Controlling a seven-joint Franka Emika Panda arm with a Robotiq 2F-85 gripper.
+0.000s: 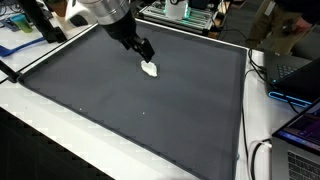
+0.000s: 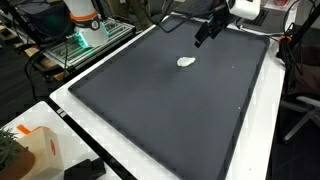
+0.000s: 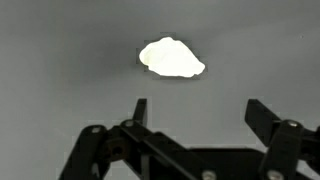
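Poised well above a dark grey mat (image 1: 150, 120): Robotiq gripper (image 1: 147, 55), jaws spread wide, nothing between them. Well below the fingertips and not touching, a small white crumpled lump (image 1: 150, 69), perhaps a wad of tissue, lying on the far half of the mat in both exterior views. In the wrist view, lump (image 3: 172, 57) ahead of the fingers (image 3: 140, 112), sitting closer to the left one than to the middle of the gap. Judged as the approach stage, with no contact yet. Calls for edging forward and slightly left to straddle the lump, then sinking close to the mat before closing. Bare mat on every side. Far mat edge and white table border (image 2: 262, 95) fairly close; laptops (image 1: 300, 130) well off to the right in an exterior view.
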